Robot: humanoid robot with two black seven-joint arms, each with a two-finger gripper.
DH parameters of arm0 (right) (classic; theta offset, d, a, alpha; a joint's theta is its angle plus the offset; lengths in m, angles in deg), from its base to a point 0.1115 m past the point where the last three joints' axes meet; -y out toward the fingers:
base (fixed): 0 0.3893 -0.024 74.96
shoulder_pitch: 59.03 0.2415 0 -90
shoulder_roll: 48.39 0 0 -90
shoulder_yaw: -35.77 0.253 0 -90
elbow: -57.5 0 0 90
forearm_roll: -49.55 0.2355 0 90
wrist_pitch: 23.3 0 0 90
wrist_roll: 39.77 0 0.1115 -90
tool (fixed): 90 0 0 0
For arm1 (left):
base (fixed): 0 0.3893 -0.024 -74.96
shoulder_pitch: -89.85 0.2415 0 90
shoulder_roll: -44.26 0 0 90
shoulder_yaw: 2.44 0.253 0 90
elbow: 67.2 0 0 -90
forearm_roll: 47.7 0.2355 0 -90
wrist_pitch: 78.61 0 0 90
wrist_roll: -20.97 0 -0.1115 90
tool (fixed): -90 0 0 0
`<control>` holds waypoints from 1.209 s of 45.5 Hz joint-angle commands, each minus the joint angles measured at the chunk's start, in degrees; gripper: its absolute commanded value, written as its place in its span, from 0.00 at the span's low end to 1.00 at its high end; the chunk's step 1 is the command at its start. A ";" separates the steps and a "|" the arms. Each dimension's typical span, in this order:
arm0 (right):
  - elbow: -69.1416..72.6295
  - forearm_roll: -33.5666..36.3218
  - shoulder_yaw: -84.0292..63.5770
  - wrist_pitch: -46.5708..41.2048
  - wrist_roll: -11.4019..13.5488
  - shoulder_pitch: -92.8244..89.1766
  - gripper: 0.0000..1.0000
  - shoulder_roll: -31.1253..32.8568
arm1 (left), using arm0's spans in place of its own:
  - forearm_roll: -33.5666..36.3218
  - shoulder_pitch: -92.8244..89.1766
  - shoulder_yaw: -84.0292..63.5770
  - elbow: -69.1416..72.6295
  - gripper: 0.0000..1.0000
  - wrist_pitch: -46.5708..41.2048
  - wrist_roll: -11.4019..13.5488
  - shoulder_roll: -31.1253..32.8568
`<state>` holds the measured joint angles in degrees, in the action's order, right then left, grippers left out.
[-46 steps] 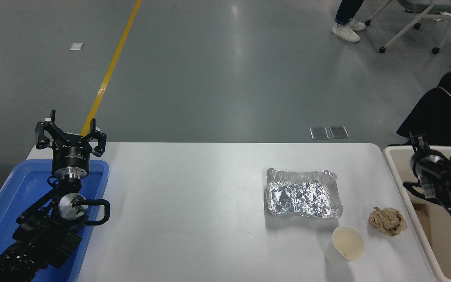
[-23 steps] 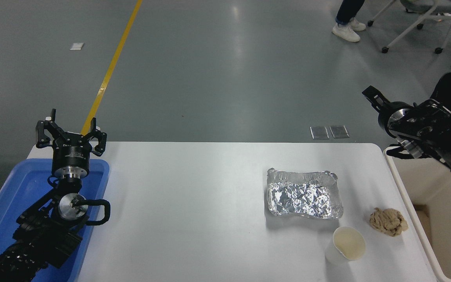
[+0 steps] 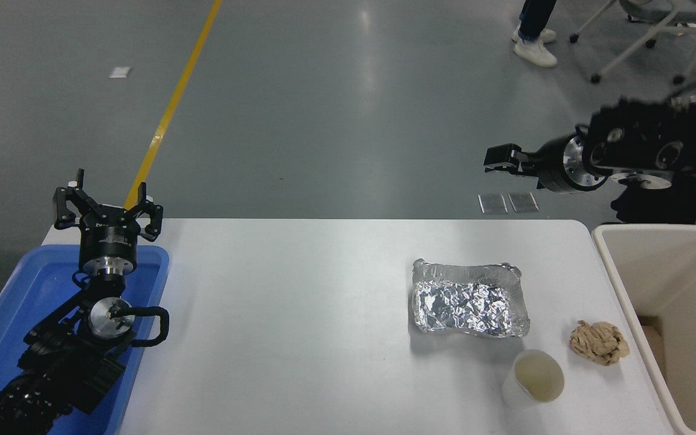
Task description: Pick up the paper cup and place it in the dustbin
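The white paper cup (image 3: pixel 534 379) stands upright near the table's front right, just in front of the foil tray. The cream-beige dustbin (image 3: pixel 618 279) stands beside the table's right edge, its inside showing. My right gripper (image 3: pixel 501 160) hangs high over the floor beyond the table's far right corner, pointing left, well away from the cup and holding nothing; it is seen side-on. My left gripper (image 3: pixel 108 196) is parked open and empty at the lower left, over the blue tray.
A crinkled silver foil tray (image 3: pixel 470 299) lies right of centre. A crumpled brown paper wad (image 3: pixel 599 342) lies between the cup and the dustbin. A blue tray (image 3: pixel 28 284) sits at the left edge. A person's shoes (image 3: pixel 534 47) and a wheeled chair (image 3: pixel 644 30) are far back.
My right arm has risen from over the dustbin and swung up and left, now pointing left beyond the table's far right corner. The cup and the left arm have not moved.
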<state>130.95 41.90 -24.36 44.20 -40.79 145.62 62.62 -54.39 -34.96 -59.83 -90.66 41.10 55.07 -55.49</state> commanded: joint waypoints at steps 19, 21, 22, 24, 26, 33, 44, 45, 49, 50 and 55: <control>13.21 -1.75 -6.21 -22.50 0.58 28.79 1.00 9.14 | -0.08 0.01 0.00 0.09 0.99 -0.01 0.00 0.00; 13.30 -1.75 -7.44 -22.50 0.58 28.97 1.00 9.31 | -0.08 0.01 0.00 0.09 0.99 -0.01 0.00 0.00; 13.30 -1.75 -7.97 -22.50 0.67 29.06 1.00 9.31 | -0.08 0.01 0.00 0.09 0.99 -0.01 0.00 0.00; 13.30 -1.75 -8.68 -22.50 0.58 29.06 1.00 9.58 | -0.08 0.01 0.00 0.09 0.99 -0.01 0.00 0.00; 13.39 -1.75 -9.03 -22.50 0.67 29.06 1.00 10.02 | -0.08 0.01 0.00 0.09 0.99 -0.01 0.00 0.00; 13.74 -1.84 -9.73 -22.50 0.67 29.06 1.00 10.55 | -0.08 0.01 0.00 0.09 0.99 -0.01 0.00 0.00; 15.76 -1.84 -10.09 -22.50 0.76 27.92 1.00 10.90 | -0.08 0.01 0.00 0.09 0.99 -0.01 0.00 0.00; 16.11 -1.84 -10.17 -22.50 0.76 27.65 1.00 11.16 | -0.08 0.01 0.08 0.09 0.99 -0.01 0.00 0.00; 17.60 -1.84 -10.09 -22.50 0.76 25.81 1.00 12.65 | -0.08 0.01 0.00 0.09 0.99 -0.01 0.00 0.00; 17.69 -1.84 -10.17 -22.50 0.76 25.11 1.00 13.00 | -0.08 0.01 0.00 0.09 0.99 -0.01 0.00 0.00; 17.61 -2.45 -10.18 -22.50 0.85 19.58 1.00 14.24 | -0.08 0.01 0.00 0.09 0.99 -0.01 0.00 0.00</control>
<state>147.15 40.01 -34.15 21.78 -40.06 171.83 74.50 -54.47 -34.95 -59.82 -90.57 41.10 55.07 -55.49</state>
